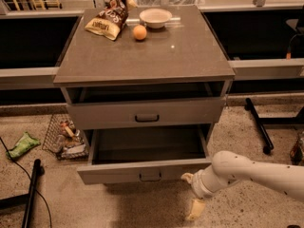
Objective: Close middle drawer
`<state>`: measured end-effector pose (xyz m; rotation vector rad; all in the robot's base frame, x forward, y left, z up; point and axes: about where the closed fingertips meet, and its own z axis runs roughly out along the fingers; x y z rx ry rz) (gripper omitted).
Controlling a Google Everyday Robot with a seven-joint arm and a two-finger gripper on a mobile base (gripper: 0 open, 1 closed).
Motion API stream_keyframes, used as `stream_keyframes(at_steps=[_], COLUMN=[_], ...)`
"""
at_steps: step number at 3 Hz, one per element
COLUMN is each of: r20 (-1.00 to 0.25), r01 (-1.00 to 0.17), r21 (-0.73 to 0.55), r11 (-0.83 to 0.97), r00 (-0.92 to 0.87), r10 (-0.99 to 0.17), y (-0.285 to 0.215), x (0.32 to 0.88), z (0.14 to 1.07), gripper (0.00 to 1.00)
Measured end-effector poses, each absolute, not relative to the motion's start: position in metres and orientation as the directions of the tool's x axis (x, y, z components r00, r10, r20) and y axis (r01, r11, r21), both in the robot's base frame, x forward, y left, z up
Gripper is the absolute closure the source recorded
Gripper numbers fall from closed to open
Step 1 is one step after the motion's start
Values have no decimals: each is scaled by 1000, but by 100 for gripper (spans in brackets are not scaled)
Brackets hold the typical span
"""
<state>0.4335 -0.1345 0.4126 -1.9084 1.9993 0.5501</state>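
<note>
Camera view: the white arm [259,172] comes in from the right edge at about 4 o'clock and lies low and nearly level over the speckled floor [237,127], its rounded elbow bent toward the cabinet [156,56] and the wrist turned down and left. The gripper [191,194] sits at about 5 o'clock in the frame, just off the right end of the middle drawer [114,173]. Its two pale fingers stand spread apart and grip nothing. The upper finger [187,177] is at the lower right corner of the drawer's front panel; whether it touches cannot be told. The lower finger [195,209] points down toward the floor at 6 o'clock from the wrist. The middle drawer is the lower of the two showing. It is pulled partway out of the cabinet with its dark tray bare, and its small dark handle [150,176] sits at the centre of the front, at 9 o'clock from the gripper. Above it the upper drawer [104,114] stands a little way out. On the cabinet top, toward 12 o'clock, lie a snack bag [108,19], an orange [139,32] and a bowl [155,17]. At 9 o'clock from the cabinet a wire basket [57,136] rests on the floor.
</note>
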Motion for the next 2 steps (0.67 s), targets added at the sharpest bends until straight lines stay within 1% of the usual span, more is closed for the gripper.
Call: stream_keyframes(at_steps=[2], r20=[-495], r01=[-998], r21=[-1], r11=[59], r00=[-51], r10=[-868], y=[-144], x=[477], z=[409], gripper=[61])
